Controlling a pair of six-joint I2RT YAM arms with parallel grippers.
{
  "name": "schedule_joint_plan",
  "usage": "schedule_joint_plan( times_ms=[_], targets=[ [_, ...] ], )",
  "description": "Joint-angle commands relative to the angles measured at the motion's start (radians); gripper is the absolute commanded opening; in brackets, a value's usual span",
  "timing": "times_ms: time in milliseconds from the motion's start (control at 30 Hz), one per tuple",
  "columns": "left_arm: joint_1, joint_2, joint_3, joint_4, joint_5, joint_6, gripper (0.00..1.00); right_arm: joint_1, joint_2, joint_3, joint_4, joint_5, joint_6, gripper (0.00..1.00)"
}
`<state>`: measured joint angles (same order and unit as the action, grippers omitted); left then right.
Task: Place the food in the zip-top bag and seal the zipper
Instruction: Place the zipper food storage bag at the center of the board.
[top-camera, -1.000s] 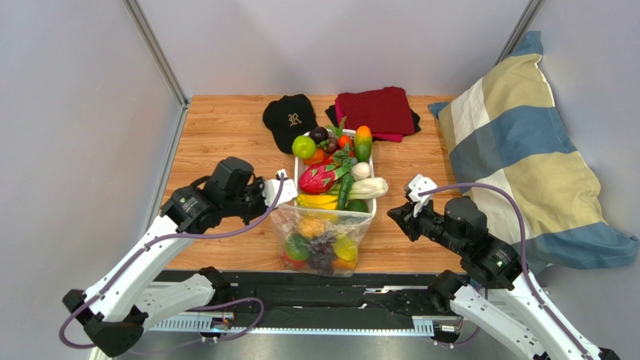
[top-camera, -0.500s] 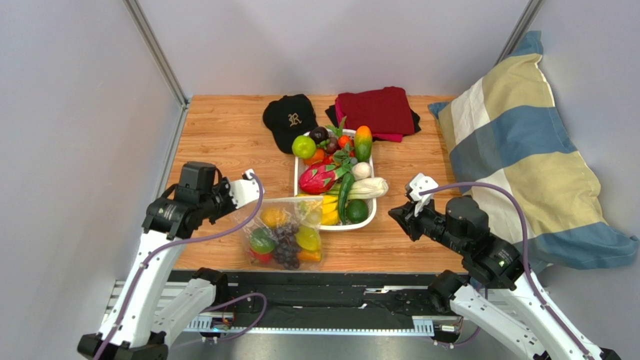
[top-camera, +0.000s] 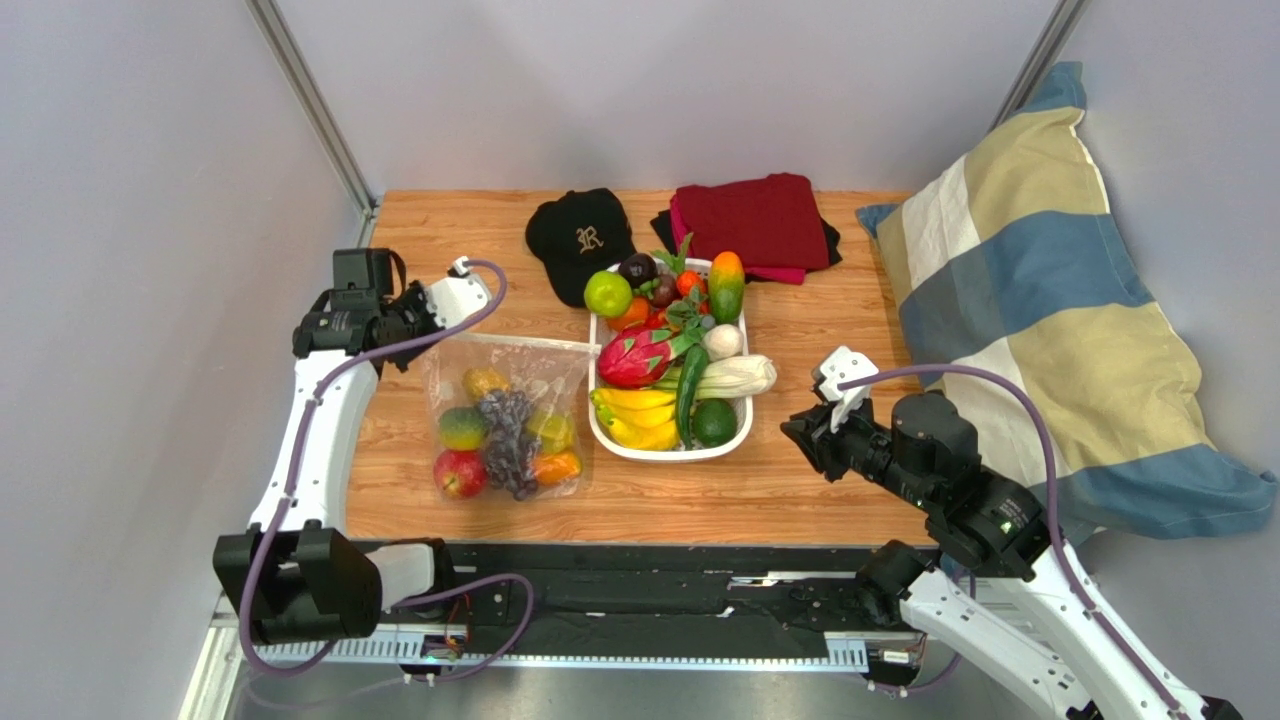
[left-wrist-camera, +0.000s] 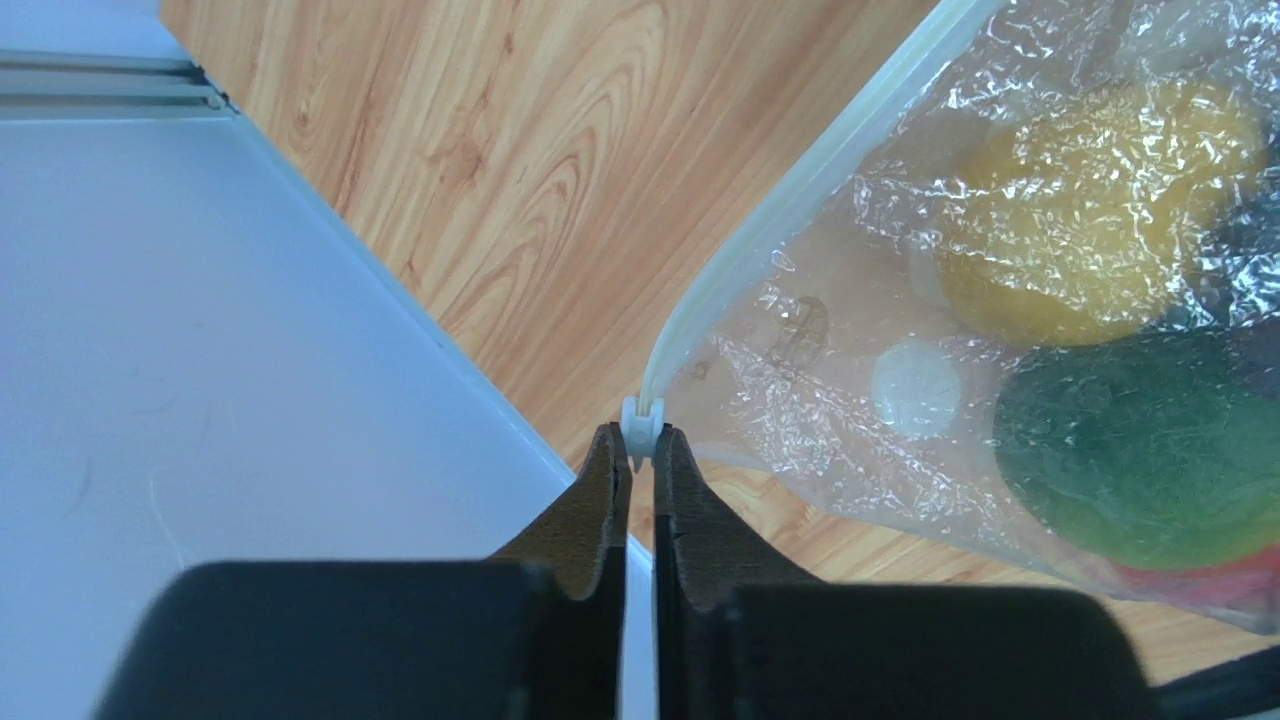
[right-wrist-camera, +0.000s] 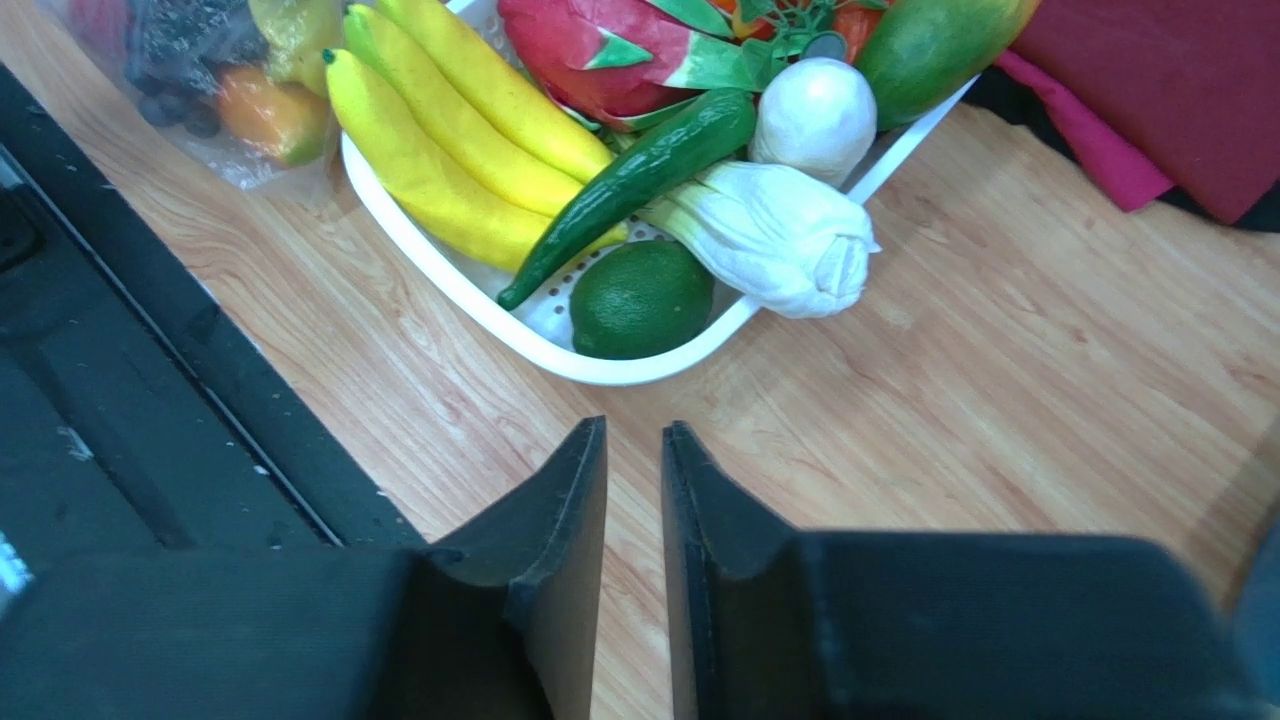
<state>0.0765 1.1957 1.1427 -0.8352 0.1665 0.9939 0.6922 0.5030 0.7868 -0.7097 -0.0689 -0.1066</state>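
Observation:
The zip-top bag (top-camera: 508, 405) hangs from my left gripper over the wooden table, left of the white tray (top-camera: 670, 452). Food shows through it: a red apple (top-camera: 458, 474), dark grapes (top-camera: 511, 435), plus orange, green and yellow pieces. My left gripper (top-camera: 433, 327) is at the bag's far left corner. In the left wrist view that gripper (left-wrist-camera: 640, 435) is shut on the end of the zipper (left-wrist-camera: 781, 195). My right gripper (top-camera: 792, 428) hovers right of the tray. Its jaws (right-wrist-camera: 633, 432) stand slightly open over bare wood with nothing between them.
The tray holds more toy produce: bananas (right-wrist-camera: 451, 135), a green chilli (right-wrist-camera: 631, 173), a lime (right-wrist-camera: 639, 297), a dragon fruit (top-camera: 634, 357). A black cap (top-camera: 579, 237) and red cloth (top-camera: 751, 218) lie behind it. A striped pillow (top-camera: 1037, 300) fills the right side. A grey wall flanks the left arm.
My left arm has drawn the bag from in front of the tray to the left and farther back, where it now hangs from the gripper. The right gripper's jaws have parted a little.

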Motion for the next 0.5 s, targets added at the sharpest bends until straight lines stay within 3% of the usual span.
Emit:
schedule_joint_plan(
  times_ms=[0, 33, 67, 100, 133, 167, 267, 467],
  targets=[
    [0.038, 0.036, 0.061, 0.078, 0.014, -0.023, 0.26, -0.003, -0.007, 0.052, -0.004, 0.053, -0.042, 0.31],
    [0.051, 0.051, 0.081, 0.065, 0.051, -0.079, 0.52, -0.002, -0.003, 0.057, -0.005, 0.066, -0.045, 0.38],
    [0.06, 0.059, 0.104, 0.048, 0.073, -0.115, 0.69, -0.003, -0.001, 0.068, -0.007, 0.102, -0.056, 0.53],
    [0.068, 0.064, 0.151, 0.012, 0.097, -0.148, 0.88, -0.003, 0.0, 0.075, -0.008, 0.113, -0.057, 0.6],
    [0.071, 0.07, 0.173, -0.005, 0.134, -0.219, 0.99, -0.005, 0.0, 0.08, -0.008, 0.121, -0.062, 0.67],
    [0.071, 0.07, 0.192, -0.022, 0.154, -0.253, 0.99, -0.017, -0.003, 0.092, -0.014, 0.132, -0.068, 0.8],
    [0.071, 0.068, 0.276, -0.083, 0.211, -0.414, 0.99, -0.049, -0.006, 0.112, -0.036, 0.17, -0.058, 1.0],
    [0.071, 0.047, 0.419, -0.24, 0.366, -0.667, 0.99, -0.164, -0.017, 0.18, -0.115, 0.195, -0.027, 1.0]
  ],
)
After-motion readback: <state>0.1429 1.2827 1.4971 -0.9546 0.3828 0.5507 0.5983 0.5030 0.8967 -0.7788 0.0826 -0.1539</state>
